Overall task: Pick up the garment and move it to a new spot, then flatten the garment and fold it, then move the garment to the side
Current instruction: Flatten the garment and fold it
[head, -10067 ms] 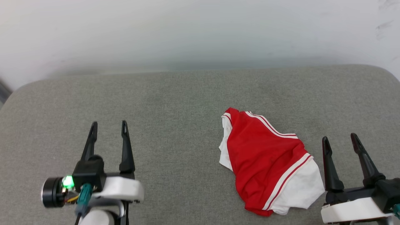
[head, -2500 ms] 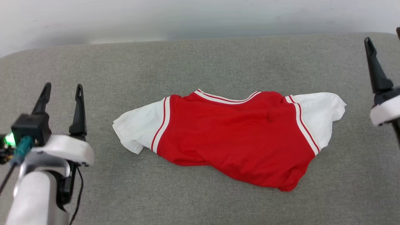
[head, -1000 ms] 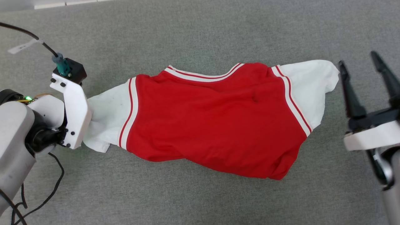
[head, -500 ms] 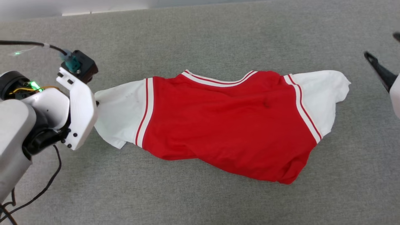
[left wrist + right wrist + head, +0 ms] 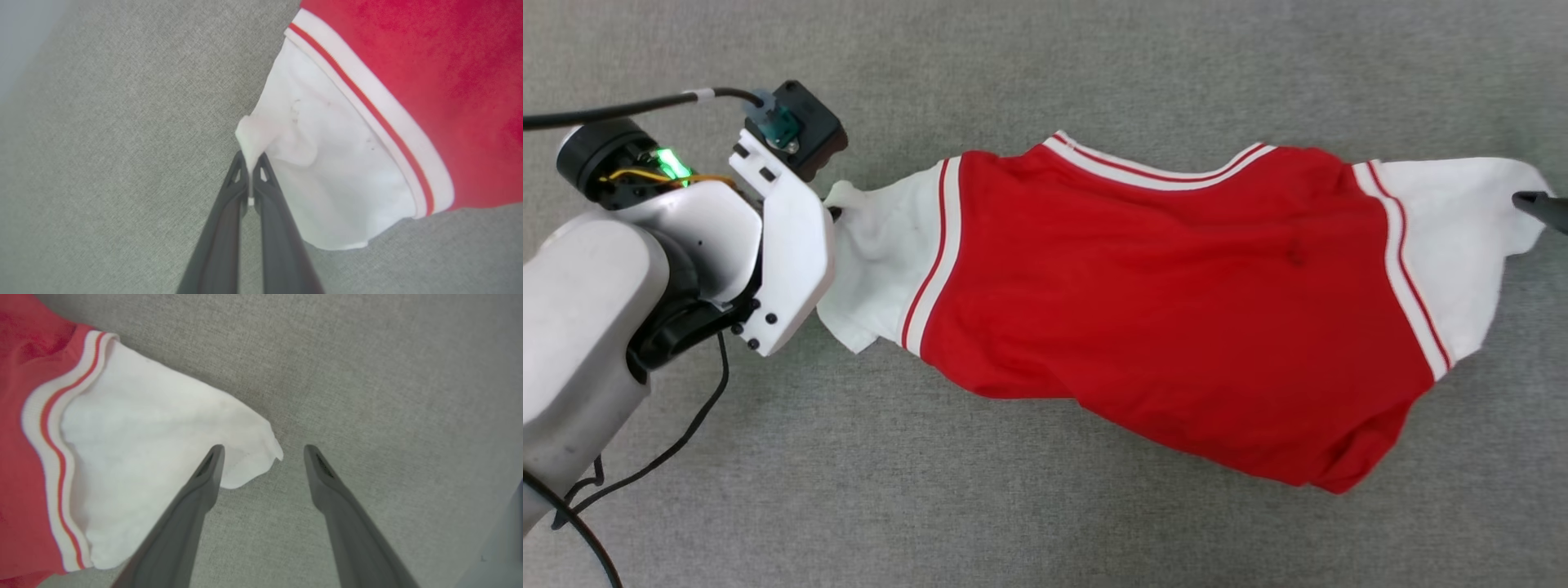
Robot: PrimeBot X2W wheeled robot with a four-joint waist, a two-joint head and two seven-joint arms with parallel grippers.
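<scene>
The left pincer (image 5: 249, 161), tipped downward, is clenched on the white sleeve tip of the garment (image 5: 1160, 294) spread beyond it, while the right pincer (image 5: 263, 451) stands released, straddling the other sleeve's corner on the grey cloth surface (image 5: 1013, 506).

No readable text, label, brand or number; garment (image 5: 1160, 302) upper side bears no lettering.
</scene>
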